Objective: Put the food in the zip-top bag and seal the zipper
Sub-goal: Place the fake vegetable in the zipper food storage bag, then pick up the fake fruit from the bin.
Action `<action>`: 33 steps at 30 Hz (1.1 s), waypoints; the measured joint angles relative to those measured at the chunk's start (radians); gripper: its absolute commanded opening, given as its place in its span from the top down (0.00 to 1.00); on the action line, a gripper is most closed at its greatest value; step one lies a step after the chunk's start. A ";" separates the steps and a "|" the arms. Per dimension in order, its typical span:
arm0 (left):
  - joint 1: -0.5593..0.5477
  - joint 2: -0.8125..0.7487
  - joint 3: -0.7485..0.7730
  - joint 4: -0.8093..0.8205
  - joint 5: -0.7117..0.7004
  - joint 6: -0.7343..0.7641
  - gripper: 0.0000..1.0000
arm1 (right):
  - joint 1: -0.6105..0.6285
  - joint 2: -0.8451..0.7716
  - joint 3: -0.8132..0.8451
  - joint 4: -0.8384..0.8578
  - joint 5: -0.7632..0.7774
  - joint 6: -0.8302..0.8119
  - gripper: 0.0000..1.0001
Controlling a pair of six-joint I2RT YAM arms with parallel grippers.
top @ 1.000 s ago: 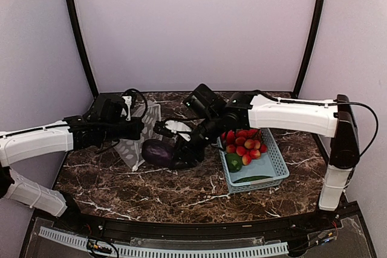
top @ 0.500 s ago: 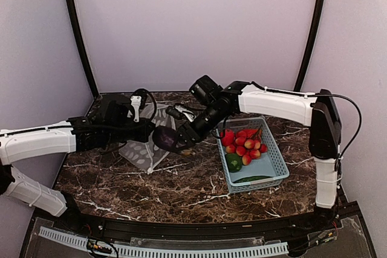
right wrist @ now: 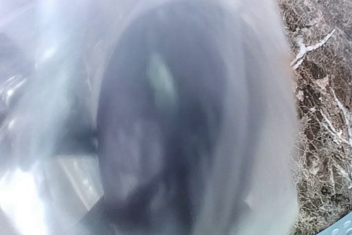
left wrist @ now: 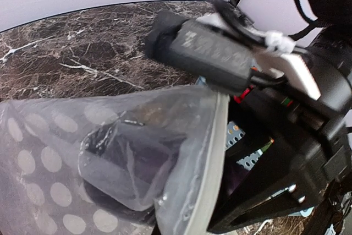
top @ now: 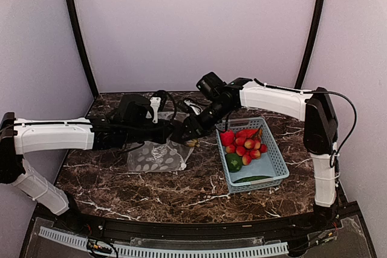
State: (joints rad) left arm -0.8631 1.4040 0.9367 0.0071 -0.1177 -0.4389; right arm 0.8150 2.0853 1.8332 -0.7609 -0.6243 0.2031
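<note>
The zip-top bag (top: 156,156), clear with white dots, lies left of the basket, its mouth raised toward the right. My left gripper (top: 174,136) is shut on the mouth edge. In the left wrist view the bag (left wrist: 49,152) fills the lower left, with the whitish zipper (left wrist: 212,158) running down its edge. My right gripper (top: 192,129) is at the mouth and holds the dark purple eggplant (right wrist: 165,136), which looks blurred behind plastic in the right wrist view. The red round pieces (top: 245,141) and the green cucumber (top: 253,179) lie in the basket.
The light-blue slotted basket (top: 273,170) stands right of the bag and also holds a round green piece (top: 233,162). The two arms meet closely over the table's middle. Dark frame posts stand at the back corners, with the marble table's edge in front.
My right gripper carried the eggplant to the bag's mouth. My left arm moved right with the bag, which now lies flatter.
</note>
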 measured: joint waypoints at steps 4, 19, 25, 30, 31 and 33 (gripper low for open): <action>-0.011 0.042 0.039 0.022 0.014 -0.002 0.99 | 0.008 0.024 0.003 -0.003 -0.021 -0.003 0.31; -0.003 0.028 0.048 -0.054 -0.074 -0.027 0.99 | 0.011 -0.206 -0.063 0.011 -0.024 -0.098 0.01; 0.071 -0.051 0.080 -0.193 -0.103 0.014 0.99 | -0.033 -0.477 -0.247 0.063 0.050 -0.262 0.03; 0.082 -0.054 0.153 -0.268 -0.078 0.077 0.99 | -0.120 -0.649 -0.436 0.102 0.151 -0.464 0.14; 0.083 -0.051 0.159 -0.276 -0.070 0.094 0.99 | -0.134 -0.668 -0.473 0.103 0.164 -0.506 0.16; 0.087 -0.045 0.161 -0.286 -0.055 0.119 0.99 | -0.150 -0.689 -0.543 0.100 0.187 -0.584 0.20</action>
State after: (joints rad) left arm -0.7761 1.3590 1.0973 -0.2787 -0.1722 -0.3199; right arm 0.6651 1.3964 1.2900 -0.6605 -0.4374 -0.3813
